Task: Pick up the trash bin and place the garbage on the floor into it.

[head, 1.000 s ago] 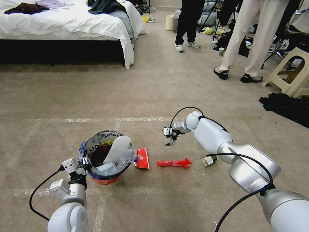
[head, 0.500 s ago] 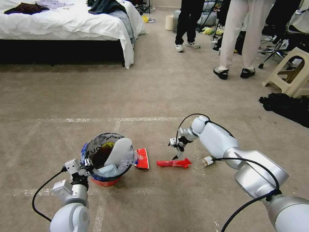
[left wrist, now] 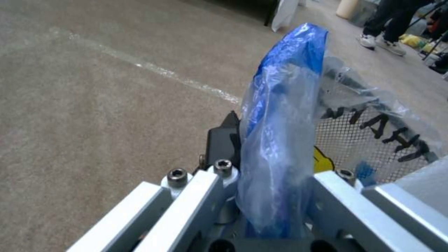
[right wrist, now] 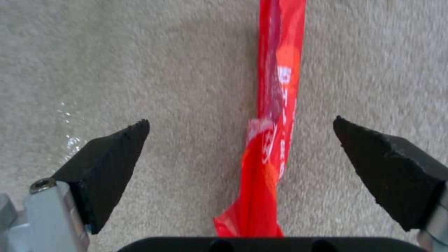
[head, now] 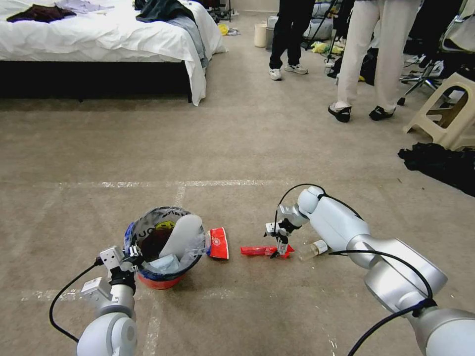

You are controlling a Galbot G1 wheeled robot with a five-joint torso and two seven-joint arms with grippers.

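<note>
Carpeted bedroom floor (head: 237, 143) | trash bin (head: 163, 244) sitting near-left, left gripper (head: 129, 254) pinching its bag rim | right gripper (head: 280, 245) hovering wide-open, straddling red wrapper (right wrist: 273, 105) | risk: thin wrapper slipping out as jaws are closing

Beige carpet floor (head: 237, 148) with pale tape lines (head: 148, 184). White-sheeted bed (head: 99, 39) far left. Beige plastic stool (head: 445, 111) right, dark clothes (head: 440, 163) beside it.

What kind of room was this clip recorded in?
Most likely a bedroom mock-up used as a test space: a bed with white sheets and clothes on it, carpeted floor marked with tape lines, and a plastic stool beside equipment stands.
</note>
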